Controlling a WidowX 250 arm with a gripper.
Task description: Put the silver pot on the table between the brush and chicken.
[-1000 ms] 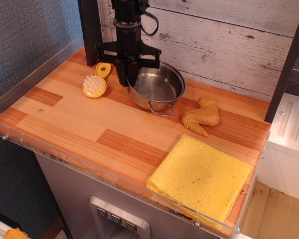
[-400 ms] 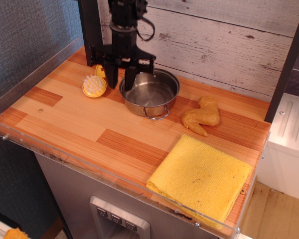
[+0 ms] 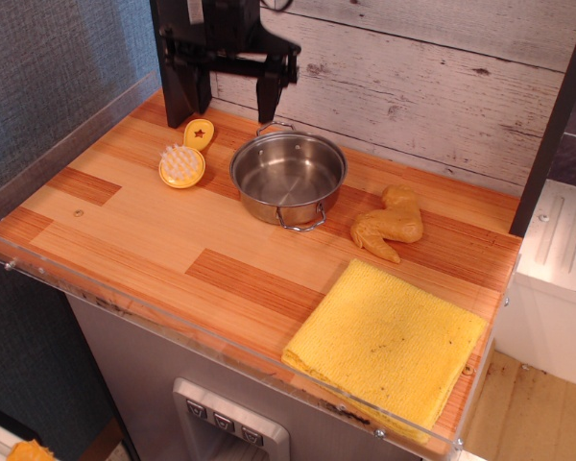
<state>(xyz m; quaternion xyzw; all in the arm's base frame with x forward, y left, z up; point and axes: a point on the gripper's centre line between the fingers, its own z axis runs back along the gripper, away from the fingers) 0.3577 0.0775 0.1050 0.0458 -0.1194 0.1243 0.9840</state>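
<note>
A plank desk [image 3: 163, 245] with a clear rim stands before a whitewashed board wall. The pot [image 3: 288, 178], shiny and empty, sits upright at upper centre between the brush [image 3: 184, 158] and chicken [image 3: 390, 224]. Above it, at the top, the end effector [image 3: 235, 91] hangs spread, holding nothing.

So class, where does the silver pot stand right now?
The silver pot stands upright on the table toward the back, between the brush and the chicken.
</note>
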